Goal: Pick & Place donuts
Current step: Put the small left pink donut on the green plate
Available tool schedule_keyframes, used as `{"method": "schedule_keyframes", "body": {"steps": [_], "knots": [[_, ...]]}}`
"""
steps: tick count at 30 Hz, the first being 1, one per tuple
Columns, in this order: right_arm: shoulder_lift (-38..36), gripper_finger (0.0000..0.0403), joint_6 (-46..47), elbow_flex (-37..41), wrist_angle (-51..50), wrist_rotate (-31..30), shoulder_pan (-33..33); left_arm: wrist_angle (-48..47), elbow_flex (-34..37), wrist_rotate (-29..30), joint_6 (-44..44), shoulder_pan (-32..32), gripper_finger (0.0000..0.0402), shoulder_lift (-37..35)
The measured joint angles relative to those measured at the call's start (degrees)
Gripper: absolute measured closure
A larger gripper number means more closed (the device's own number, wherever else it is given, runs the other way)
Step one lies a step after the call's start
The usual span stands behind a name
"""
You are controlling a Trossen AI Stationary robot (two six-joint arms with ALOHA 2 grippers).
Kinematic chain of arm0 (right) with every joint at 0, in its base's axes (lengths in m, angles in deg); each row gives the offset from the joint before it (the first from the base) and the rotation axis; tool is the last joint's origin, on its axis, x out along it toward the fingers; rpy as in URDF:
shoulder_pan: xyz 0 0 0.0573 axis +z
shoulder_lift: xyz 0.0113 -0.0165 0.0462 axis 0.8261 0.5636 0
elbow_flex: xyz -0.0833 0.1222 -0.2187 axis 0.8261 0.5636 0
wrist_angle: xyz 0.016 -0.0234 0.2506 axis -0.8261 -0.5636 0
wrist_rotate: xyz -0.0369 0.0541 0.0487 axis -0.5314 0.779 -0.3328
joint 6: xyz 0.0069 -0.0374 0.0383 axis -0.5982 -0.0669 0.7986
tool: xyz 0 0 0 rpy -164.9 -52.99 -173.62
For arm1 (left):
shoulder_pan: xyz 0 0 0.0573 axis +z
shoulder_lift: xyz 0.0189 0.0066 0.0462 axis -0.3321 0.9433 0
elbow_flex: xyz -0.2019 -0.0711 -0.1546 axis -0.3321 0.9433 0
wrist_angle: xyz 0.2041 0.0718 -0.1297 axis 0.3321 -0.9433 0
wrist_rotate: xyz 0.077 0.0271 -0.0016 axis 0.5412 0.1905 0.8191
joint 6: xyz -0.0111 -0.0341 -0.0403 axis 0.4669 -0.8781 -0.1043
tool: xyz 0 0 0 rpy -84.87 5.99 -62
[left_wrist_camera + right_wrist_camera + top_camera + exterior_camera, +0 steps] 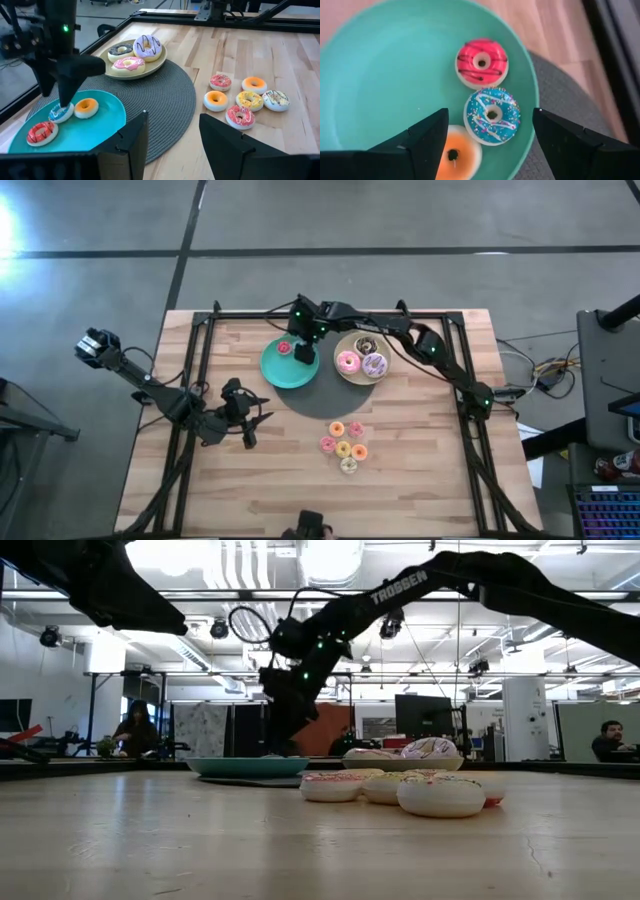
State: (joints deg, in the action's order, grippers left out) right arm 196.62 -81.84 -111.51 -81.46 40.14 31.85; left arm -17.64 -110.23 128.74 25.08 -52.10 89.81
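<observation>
Wooden table slats (420, 480) carry a round grey mat (170, 100) with two plates on it. On the teal plate (380, 65) lie three tiny donuts: a red one (482, 62), a blue sprinkled one (492, 115) and an orange one (455, 155). The right gripper (490, 132) hangs just above them, fingers spread wide and empty. On the beige plate (161, 62) sit chocolate (120, 49), lilac-white (147, 46) and pink (128, 64) donuts. Six tiny donuts (245, 97) cluster on bare wood. The left gripper (172, 137), partly open and empty, waits near the table's left side.

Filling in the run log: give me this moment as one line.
right claw: open over teal plate | blue donut: on plate, between fingers | left claw: idle, left of mat
</observation>
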Motion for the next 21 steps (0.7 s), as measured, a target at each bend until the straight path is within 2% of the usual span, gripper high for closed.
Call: {"method": "schedule_keyframes", "body": {"steps": [5,14,21], "knots": [[-3.51,0.0122,-0.42,-0.04,-0.87,0.01,0.58,0.02,0.0,0.0,-0.02,0.0,0.025,0.0],[-9.12,0.0122,-2.17,1.44,-11.29,0.01,4.94,0.39,0.0,-0.02,-0.22,0.0,0.025,0.0],[-15.45,0.013,-3.19,11.98,-11.75,0.01,10.4,0.38,0.0,-0.02,-0.39,0.0,0.025,0.0]]}}
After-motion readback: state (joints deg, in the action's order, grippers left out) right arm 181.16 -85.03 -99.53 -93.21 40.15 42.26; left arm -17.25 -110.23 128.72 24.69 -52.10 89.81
